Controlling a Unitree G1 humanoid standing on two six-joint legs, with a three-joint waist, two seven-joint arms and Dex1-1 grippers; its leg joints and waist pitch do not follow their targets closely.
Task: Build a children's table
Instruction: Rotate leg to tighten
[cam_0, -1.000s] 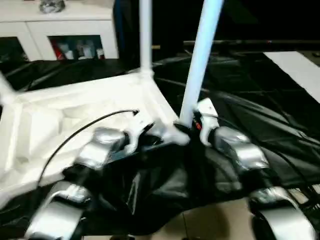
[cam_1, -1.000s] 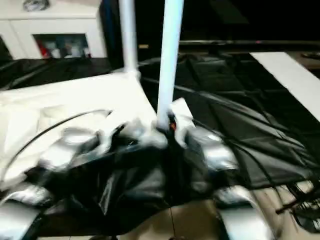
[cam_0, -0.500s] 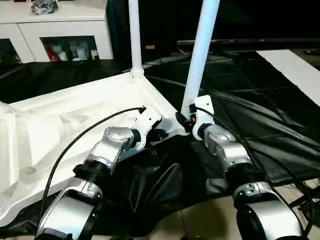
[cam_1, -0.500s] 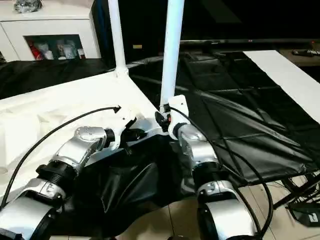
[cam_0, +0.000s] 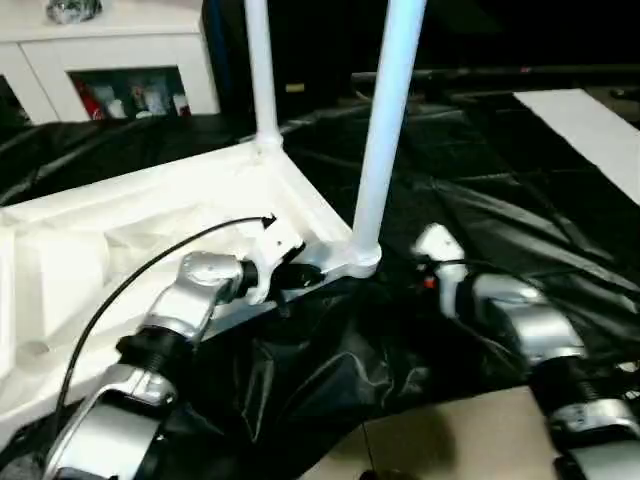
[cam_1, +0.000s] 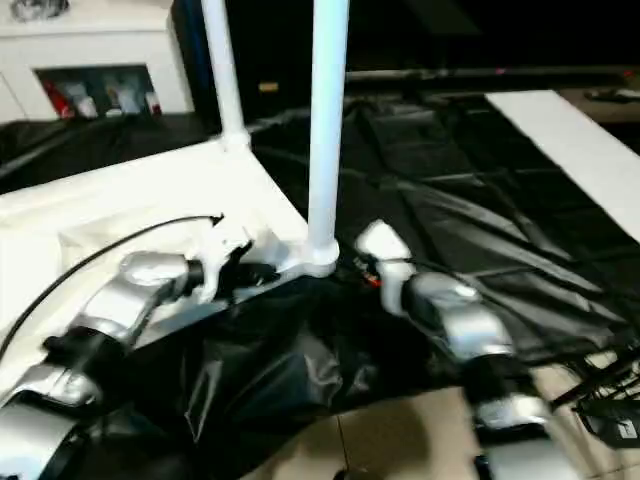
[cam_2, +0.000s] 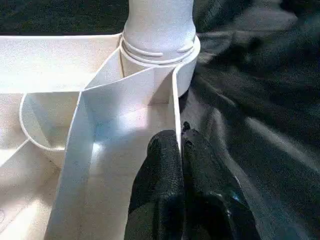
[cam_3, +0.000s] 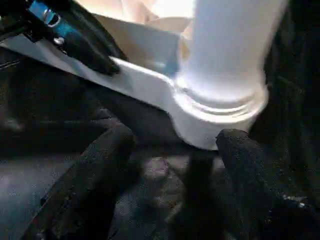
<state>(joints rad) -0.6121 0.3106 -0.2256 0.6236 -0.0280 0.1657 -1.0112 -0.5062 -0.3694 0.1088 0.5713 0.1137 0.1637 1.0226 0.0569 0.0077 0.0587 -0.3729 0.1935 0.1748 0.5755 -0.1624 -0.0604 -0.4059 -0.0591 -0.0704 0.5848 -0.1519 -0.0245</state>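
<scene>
My left gripper (cam_2: 181, 150) was pinching the tabletop's (cam_0: 150, 215) near rim beside the corner socket (cam_0: 358, 262), so I judged I should keep that hold steady. My right gripper (cam_3: 175, 150) hung spread and empty just off the seated leg (cam_0: 385, 120), apart from it. The tabletop lay ribs-up on black sheeting (cam_0: 500, 210); open sheet lay to the right. A second leg (cam_0: 260, 70) stood at the far corner.
</scene>
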